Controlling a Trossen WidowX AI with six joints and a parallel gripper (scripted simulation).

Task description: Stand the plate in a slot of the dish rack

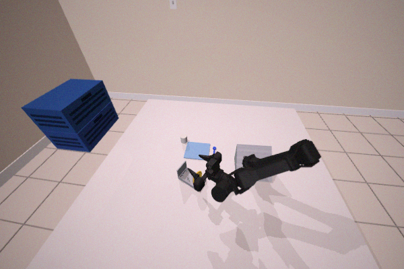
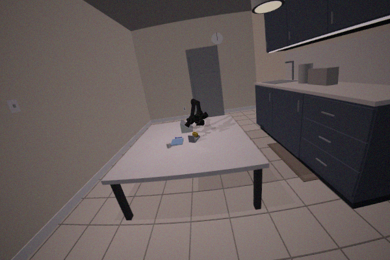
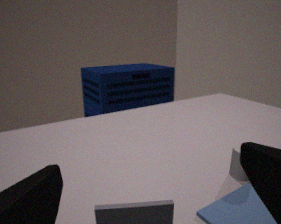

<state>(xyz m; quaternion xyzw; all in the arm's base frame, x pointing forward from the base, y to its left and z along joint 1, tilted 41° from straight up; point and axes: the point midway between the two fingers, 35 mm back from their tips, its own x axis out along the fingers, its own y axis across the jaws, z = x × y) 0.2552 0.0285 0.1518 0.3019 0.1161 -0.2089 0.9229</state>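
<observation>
The yellow plate [image 1: 199, 173] [image 2: 195, 134] stands upright in the small grey dish rack [image 1: 184, 171] [image 2: 194, 139] near the middle of the white table [image 1: 135, 208] [image 2: 201, 159]. My gripper [image 1: 195, 164] [image 3: 152, 164] is open and empty. It is just above and behind the rack, and its fingers are clear of the plate.
A light blue mat [image 1: 196, 150] [image 2: 177, 142] [image 3: 240, 219] lies beside the rack, with a small grey cup [image 1: 183, 139] and a blue pin [image 1: 214, 149] near it. A grey box [image 2: 184, 127] stands by the arm. A blue crate [image 1: 71, 114] [image 3: 127, 87] sits off the table.
</observation>
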